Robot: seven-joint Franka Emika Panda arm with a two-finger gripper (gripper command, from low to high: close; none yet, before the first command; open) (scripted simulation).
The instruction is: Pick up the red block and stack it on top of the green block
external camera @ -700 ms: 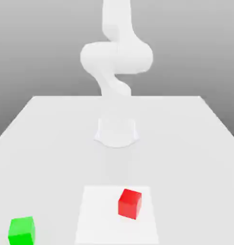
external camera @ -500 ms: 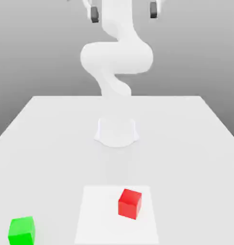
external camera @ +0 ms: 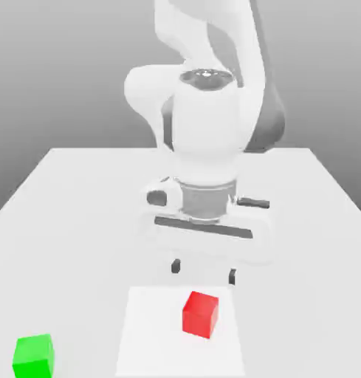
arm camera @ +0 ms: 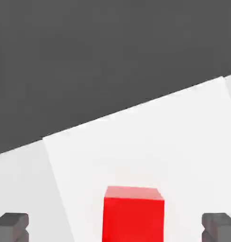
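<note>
Over at the exterior view's left, the green block (external camera: 33, 356) sits on the worktop (external camera: 80, 214) right by the near left corner, all on its own and well apart from everything else.

Moving across to the middle, a paler square patch (external camera: 150, 339) is marked on the worktop along the near edge, and the red block (external camera: 201, 314) rests on it, toward the patch's far right part, turned a little so one corner faces the camera. It stands flat on the surface, touching nothing but the patch beneath it.

Directly above and just behind the red block hangs the white arm (external camera: 205, 125), folded over from the far side of the worktop, its hand pointing straight down. The gripper (external camera: 203, 271) is spread wide, one dark fingertip (external camera: 176, 266) on the left and the other on the right, both clear of the surface and higher than the block's top.

From the hand view, the red block (arm camera: 133, 215) lies between the two grey fingertips (arm camera: 12, 227), with open space on either side of it, nothing clamped.
</note>
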